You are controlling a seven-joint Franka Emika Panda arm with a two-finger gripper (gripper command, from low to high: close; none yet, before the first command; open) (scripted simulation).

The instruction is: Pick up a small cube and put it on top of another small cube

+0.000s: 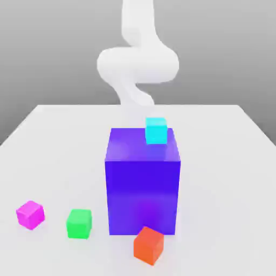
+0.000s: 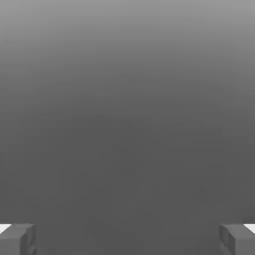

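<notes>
You are seeing the gripper spreading its fingers wide, grasping nothing, while the magenta cube is sitting near the green cube on the table.

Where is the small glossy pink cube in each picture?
Exterior view: small glossy pink cube on the white table, at that view's left, beside the green cube.
Hand view: open gripper, fingertips wide apart, facing plain grey.
Shared landmark: likely the grey backdrop.
</notes>
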